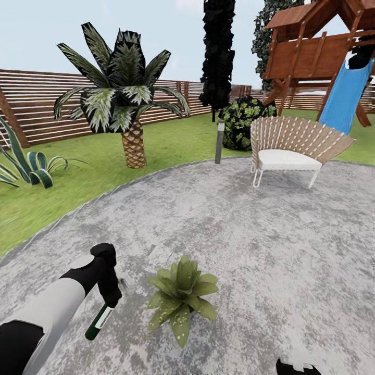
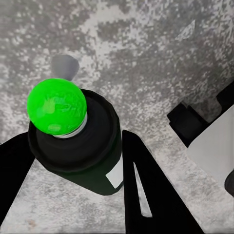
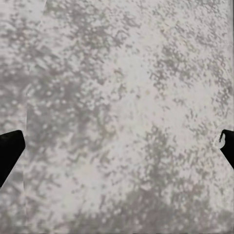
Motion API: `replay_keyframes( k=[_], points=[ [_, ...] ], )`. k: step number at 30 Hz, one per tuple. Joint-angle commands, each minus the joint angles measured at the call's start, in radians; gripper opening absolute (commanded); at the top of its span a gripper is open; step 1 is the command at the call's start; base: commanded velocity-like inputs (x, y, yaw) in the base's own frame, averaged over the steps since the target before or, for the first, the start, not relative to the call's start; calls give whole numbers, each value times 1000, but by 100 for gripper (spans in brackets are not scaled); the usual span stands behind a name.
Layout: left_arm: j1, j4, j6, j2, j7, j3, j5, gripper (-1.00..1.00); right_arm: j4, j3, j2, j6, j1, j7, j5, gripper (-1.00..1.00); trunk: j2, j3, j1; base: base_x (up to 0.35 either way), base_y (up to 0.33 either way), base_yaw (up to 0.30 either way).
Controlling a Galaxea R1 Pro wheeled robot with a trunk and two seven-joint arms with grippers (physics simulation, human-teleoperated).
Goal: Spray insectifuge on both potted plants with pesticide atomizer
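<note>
The pesticide atomizer (image 1: 99, 319), a slim dark green bottle with a white label, hangs tilted just above the grey patio at the lower left. My left gripper (image 1: 110, 298) is shut on its upper part. In the left wrist view the bottle (image 2: 83, 151) shows a bright green cap and sits between the two black fingers (image 2: 146, 190). One potted plant (image 1: 180, 295), a low speckled green rosette, stands on the patio just right of the bottle, not touching it. My right gripper (image 1: 296, 367) peeks in at the bottom edge; its wrist view shows the gripper (image 3: 117, 148) open over bare patio.
Around the round speckled patio (image 1: 250, 234) lies lawn (image 1: 172, 140), with a brown slat fence (image 1: 36, 104) behind. A palm (image 1: 122, 104), a grey bollard lamp (image 1: 220, 140), a dark bush (image 1: 245, 122), a wicker chair (image 1: 291, 151) and a play set with a blue slide (image 1: 345, 99) stand far off.
</note>
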Motion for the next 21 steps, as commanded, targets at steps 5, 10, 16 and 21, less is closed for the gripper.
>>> replay_keyframes(
  k=[5, 10, 16, 21],
  points=[
    [1, -2, 11, 1, -8, -5, -3, -100, 2, -8, 0, -3, -1, -4, 10, 100, 0, 2, 0, -131, 307, -254],
    [1, -2, 12, 1, -8, -4, -3, -100, 2, -8, 0, -3, -1, -4, 10, 100, 0, 3, 0, -142, 300, -265],
    [1, -2, 12, 2, -8, -4, -3, -100, 2, -9, 1, -3, -1, -3, 9, 100, 0, -3, 0, -143, 299, -239],
    [1, -2, 12, 3, -8, -2, -3, -100, 1, -9, 1, -3, -1, -4, 8, 100, 0, -9, 0, -137, 299, -194]
  ],
)
